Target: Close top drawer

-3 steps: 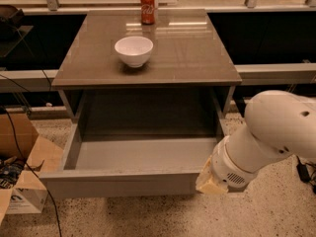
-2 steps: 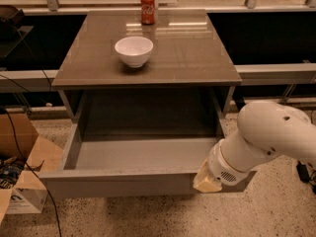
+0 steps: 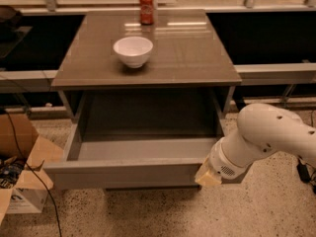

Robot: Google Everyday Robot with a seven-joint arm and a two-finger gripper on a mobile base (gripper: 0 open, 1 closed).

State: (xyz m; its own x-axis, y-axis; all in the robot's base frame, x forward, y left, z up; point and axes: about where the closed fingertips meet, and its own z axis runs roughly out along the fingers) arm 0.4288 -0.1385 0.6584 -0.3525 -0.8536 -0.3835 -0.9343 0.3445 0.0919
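the top drawer (image 3: pixel 123 174) stands pulled well out beneath the brown tabletop (image 3: pixel 192 53), its long plain front panel nearest me and its grey box bare inside. the gripper (image 3: pixel 207 174) is at the near right end of that front panel, right against it or just touching; i cannot tell which, nor whether it is spread or pressed together. over the last second the white arm (image 3: pixel 266 137) has slid in from the right and brought the gripper a little further left along the panel, while the drawer front has moved a little way in. so i judge the closing push has begun; what i need next is a steady shove away from me. on the tabletop a white bowl (image 3: pixel 133 51) sits left of centre, a red can (image 3: pixel 146 7) at the far edge. a cardboard box (image 3: pixel 19 142) lies on the floor at the left.
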